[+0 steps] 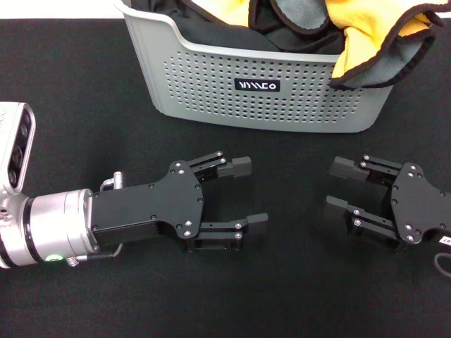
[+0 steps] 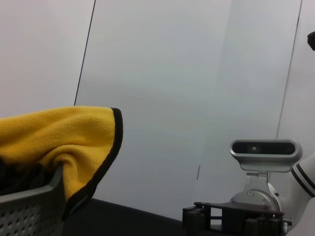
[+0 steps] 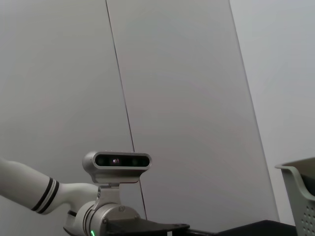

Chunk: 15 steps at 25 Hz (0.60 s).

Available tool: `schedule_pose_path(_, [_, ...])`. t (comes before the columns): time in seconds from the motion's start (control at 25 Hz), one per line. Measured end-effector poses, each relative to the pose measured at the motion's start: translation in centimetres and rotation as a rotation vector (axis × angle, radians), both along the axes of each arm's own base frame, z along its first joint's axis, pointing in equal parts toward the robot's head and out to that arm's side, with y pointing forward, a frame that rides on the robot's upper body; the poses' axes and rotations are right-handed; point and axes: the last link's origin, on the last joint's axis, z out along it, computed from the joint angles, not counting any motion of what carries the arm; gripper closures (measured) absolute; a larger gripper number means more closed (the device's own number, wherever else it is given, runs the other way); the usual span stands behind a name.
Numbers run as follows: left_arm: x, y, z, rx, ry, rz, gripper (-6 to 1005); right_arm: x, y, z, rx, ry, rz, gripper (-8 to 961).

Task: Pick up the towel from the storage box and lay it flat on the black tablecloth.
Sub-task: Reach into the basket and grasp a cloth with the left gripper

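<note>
The towel (image 1: 366,39), yellow-orange and grey with a black edge, lies bunched in the light grey storage box (image 1: 232,91) at the back of the black tablecloth (image 1: 84,120); one corner hangs over the box's right rim. It also shows in the left wrist view (image 2: 64,142), draped over the box's rim (image 2: 29,206). My left gripper (image 1: 246,193) is open and empty, well above the cloth in front of the box. My right gripper (image 1: 340,184) is open and empty, facing it from the right.
Plain black cloth (image 1: 204,17) fills the left part of the box. A white wall (image 2: 197,73) stands behind the table. The right arm's wrist camera (image 2: 265,149) shows in the left wrist view, the left arm's (image 3: 117,161) in the right wrist view.
</note>
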Motion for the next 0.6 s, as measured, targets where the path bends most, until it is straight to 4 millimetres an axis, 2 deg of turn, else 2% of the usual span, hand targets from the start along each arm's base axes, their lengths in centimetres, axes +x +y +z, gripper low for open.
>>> schedule_pose_path(0.44, [0.0, 0.0, 0.0, 0.003, 0.000, -0.001, 131, -0.1, 0.0, 0.0, -0.002, 0.003, 0.005, 391])
schedule_pose_path(0.6, [-0.2, -0.1, 0.1, 0.009, -0.002, 0.005, 138, -0.1, -0.1, 1.1, 0.018, 0.023, 0.032, 391])
